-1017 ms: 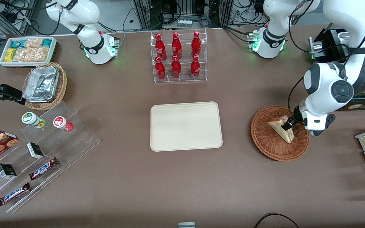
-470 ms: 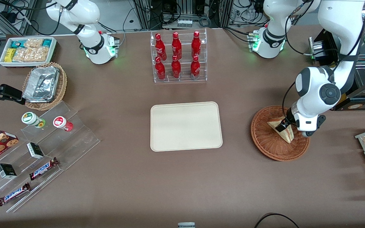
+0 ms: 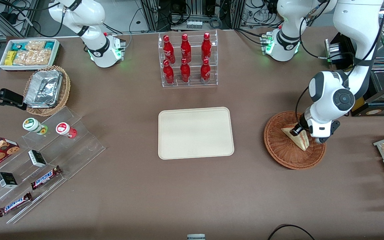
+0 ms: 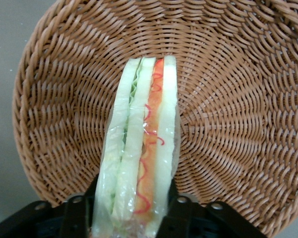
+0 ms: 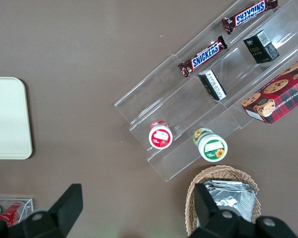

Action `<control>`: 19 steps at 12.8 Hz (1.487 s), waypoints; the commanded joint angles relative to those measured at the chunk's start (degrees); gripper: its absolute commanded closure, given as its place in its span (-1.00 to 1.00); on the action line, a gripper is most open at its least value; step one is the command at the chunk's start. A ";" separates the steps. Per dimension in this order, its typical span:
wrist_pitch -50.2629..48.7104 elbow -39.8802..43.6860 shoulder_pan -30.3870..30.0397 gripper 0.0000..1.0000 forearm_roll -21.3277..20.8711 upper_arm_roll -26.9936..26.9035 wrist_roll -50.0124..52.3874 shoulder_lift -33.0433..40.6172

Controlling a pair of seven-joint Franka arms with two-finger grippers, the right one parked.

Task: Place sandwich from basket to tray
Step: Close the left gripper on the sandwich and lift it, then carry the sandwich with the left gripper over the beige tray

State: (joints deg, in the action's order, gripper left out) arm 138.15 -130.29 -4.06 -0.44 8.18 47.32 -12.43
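While my left arm bends down over the right side of the front view, my gripper (image 3: 298, 130) sits low inside the basket (image 3: 280, 148), which rests on the brown table (image 3: 192, 193) at the working arm's end. My fingers are clamped on the sandwich (image 3: 299, 140); the wedge stands on edge in the basket's middle with its cut face up and its point aimed at the lower right of the frame. At this angle I cannot quite tell whether the sandwich has left the weave or rests on it. The tray (image 3: 195, 132) lies flat in the centre of the frame, well apart from the basket, with nothing on it. Above the tray in the frame stands a clear rack of red bottles (image 3: 187, 60).

From my wrist camera the sandwich (image 4: 141, 148) stands on edge, its cut face toward the lens: white bread, green leaf, an orange layer and red streaks under clear wrap. My black fingers (image 4: 79, 218) press against both of its broad sides, closed on it. The basket (image 4: 228, 99) fills the picture around it.

Seen from the parked arm's wrist, only a corner of the tray (image 5: 7, 119) shows at the left edge, beside a clear stepped shelf (image 5: 198, 114) holding snack bars and small tubs.
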 commanded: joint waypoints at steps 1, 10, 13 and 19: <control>-5.42 -0.23 0.72 1.00 -1.14 0.34 0.58 5.47; -20.38 15.05 24.78 1.00 -2.11 1.04 0.76 1.11; -20.56 24.52 33.65 1.00 -1.05 1.04 2.68 -6.96; -22.04 45.96 42.81 1.00 -1.05 1.13 9.70 -23.40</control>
State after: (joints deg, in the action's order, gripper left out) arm 118.99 -93.47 36.87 -1.49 10.09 54.73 -29.61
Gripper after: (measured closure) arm 0.846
